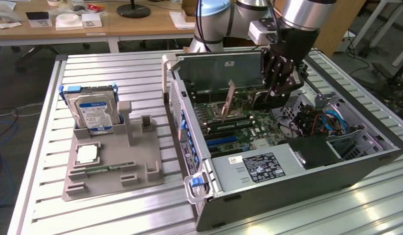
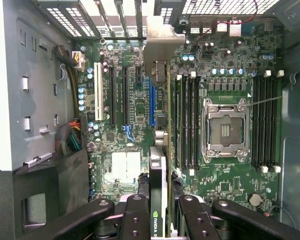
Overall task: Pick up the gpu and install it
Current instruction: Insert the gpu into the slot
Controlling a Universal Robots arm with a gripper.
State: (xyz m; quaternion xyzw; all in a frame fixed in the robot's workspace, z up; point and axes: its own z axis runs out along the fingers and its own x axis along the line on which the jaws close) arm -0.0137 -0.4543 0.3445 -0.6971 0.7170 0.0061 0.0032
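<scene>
gpu [image 2: 157, 172] hangs edge-on between my fingers [image 2: 135, 219], which are closed against its two faces. My gripper [image 2: 159, 202] covers its near end, and the frame cuts that end off. Seen edge-on like this, its cooler face and board face are hard to make out, and I cannot tell whether its lower edge touches a slot.

In the exterior view the gpu [image 1: 261, 100] is inside the case at about 2 o'clock from the middle, largely hidden behind my gripper [image 1: 278, 90]. Its long axis runs roughly 3 to 9 o'clock there. The pale bracket [image 2: 162, 42] is at the 9 o'clock end, toward the slotted rear wall.

The slatted table [image 1: 110, 63] carries everything. The computer case [image 1: 306, 191] lies open at 4 o'clock, with the motherboard [image 2: 140, 105] on its floor. A grey tray [image 1: 110, 171] sits at 8 o'clock, well apart from the gpu. A hard drive [image 1: 94, 115] stands upright in the tray at 9 o'clock. Memory slots lie between the card and the CPU socket [image 2: 225, 130].
</scene>
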